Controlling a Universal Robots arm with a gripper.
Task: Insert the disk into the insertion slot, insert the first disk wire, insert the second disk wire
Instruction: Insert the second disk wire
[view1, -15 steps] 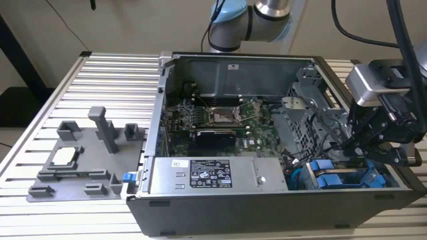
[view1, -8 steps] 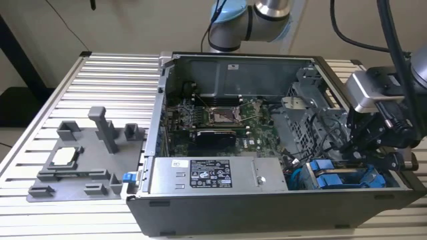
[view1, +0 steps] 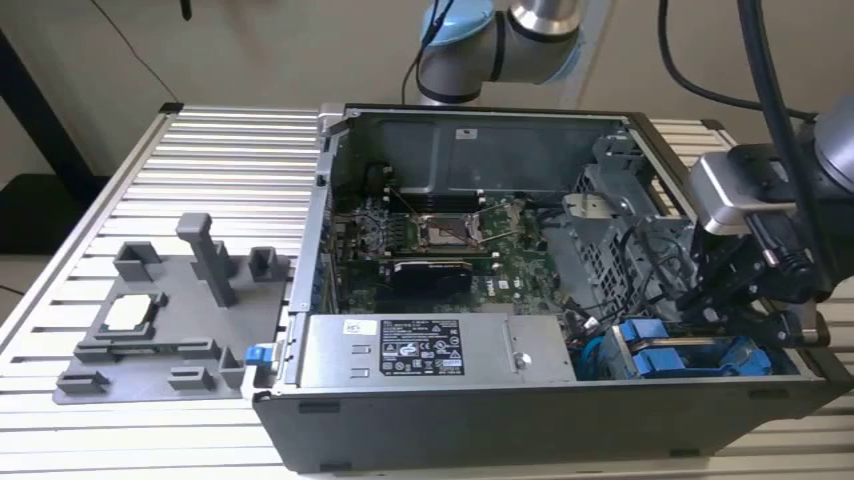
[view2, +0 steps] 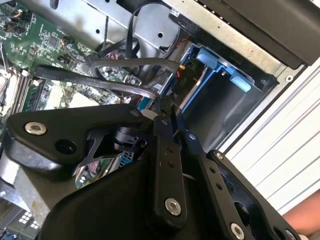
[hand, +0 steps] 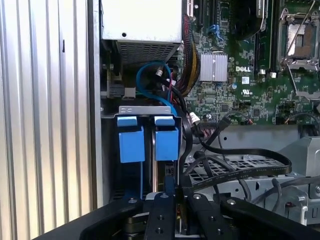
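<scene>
Exterior view: an open case (view1: 534, 425) lies on a slatted table (view1: 214, 150), with the jaws (view1: 727, 300) reaching in over its 3 o'clock rim, toward the 4 o'clock corner. The PSU (view1: 420, 350) fills the 6 o'clock edge and the board (view1: 441, 235) lies at the centre. A grey fixture (view1: 160, 310) sits on the table at 9 o'clock, right beside the case. The table is bare along 12 o'clock, beside the arm's base (view1: 454, 60).

In the first wrist view the slot (hand: 145, 109) sits tight against the case wall, just beside the table slats. Two blue fronts stand in it side by side, nearly touching. The disk (hand: 166, 144) appears to be the one in line with the jaws (hand: 169, 182), seated in the slot, with the other front (hand: 131, 144) on the wall side. Black flat cables (hand: 240, 172) loop close past the disk's free side, so there is little room there.

In the second wrist view the jaws (view2: 161, 105) are drawn narrow, tips nearly together, just beside the cables (view2: 100, 82). They most likely pinch something.
</scene>
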